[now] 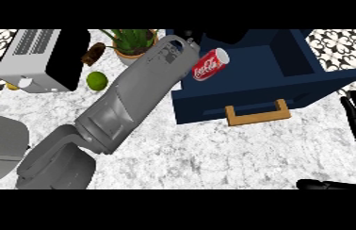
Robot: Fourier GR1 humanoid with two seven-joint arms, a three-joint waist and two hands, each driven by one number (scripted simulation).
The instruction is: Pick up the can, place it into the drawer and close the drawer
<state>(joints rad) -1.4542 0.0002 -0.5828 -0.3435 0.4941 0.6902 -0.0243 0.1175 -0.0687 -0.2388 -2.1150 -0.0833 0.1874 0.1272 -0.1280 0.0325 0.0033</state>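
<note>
Can point(210, 65) hung over drawer point(201, 106) left wall; left hand point(222, 36) grip not discernible. Release there risked can falling outside drawer.

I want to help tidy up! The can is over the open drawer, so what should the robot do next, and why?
Probably lower the can and leave it inside: it lies tilted over the left side of the open drawer, just past the left forearm, and the drawer is not yet closed.
</note>
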